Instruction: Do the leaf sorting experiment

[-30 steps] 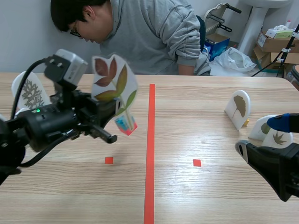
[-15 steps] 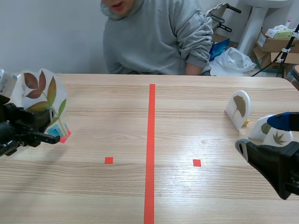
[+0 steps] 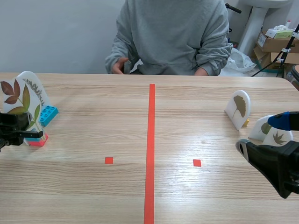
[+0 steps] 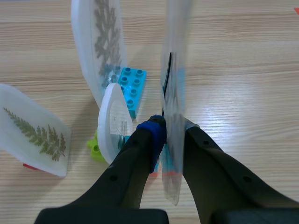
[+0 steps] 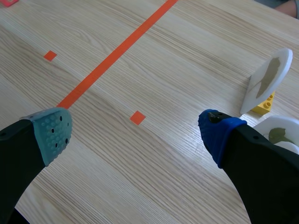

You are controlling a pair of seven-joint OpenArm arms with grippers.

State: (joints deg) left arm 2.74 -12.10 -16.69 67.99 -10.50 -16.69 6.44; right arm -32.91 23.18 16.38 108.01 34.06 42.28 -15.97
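Reference landmark: the red centre line (image 3: pixel 150 154) running down the counter (image 3: pixel 93 196).

Left fingers (image 4: pixel 140 154): closed on a clear leaf card (image 4: pixel 174 93), which stands upright and edge-on between the pads. They are far left of the centre line, at the counter's left edge. The card carries several brown and green leaves. Its pink base (image 3: pixel 36 141) sits low at the counter; contact cannot be confirmed.

Obstructions left of the centre line:
- A blue brick (image 4: pixel 131 87) lies just ahead of the held card.
- A tall fern card (image 4: pixel 103 51) stands upright, with the blue brick at its foot.
- A small round card (image 4: pixel 113 125) on a green brick (image 4: pixel 95 147) sits just beside one finger.
- A second fern card (image 4: pixel 35 135) leans farther out from the line.

These stand close together, so room around the held card is narrow.

Right fingers (image 5: pixel 51 135): spread wide and holding nothing, well above the counter right of the centre line.

Obstructions right of the centre line:
- A ginkgo card (image 5: pixel 268 74) stands upright beside a yellow brick (image 5: pixel 261 107).
- Two more cards (image 3: pixel 273 133) sit near the right edge, just beside the blue-padded finger.

The widest gap between things spans the centre line.

A person (image 3: pixel 173 37) sits at the far edge, across the line, with one hand (image 3: pixel 120 65) left of it.
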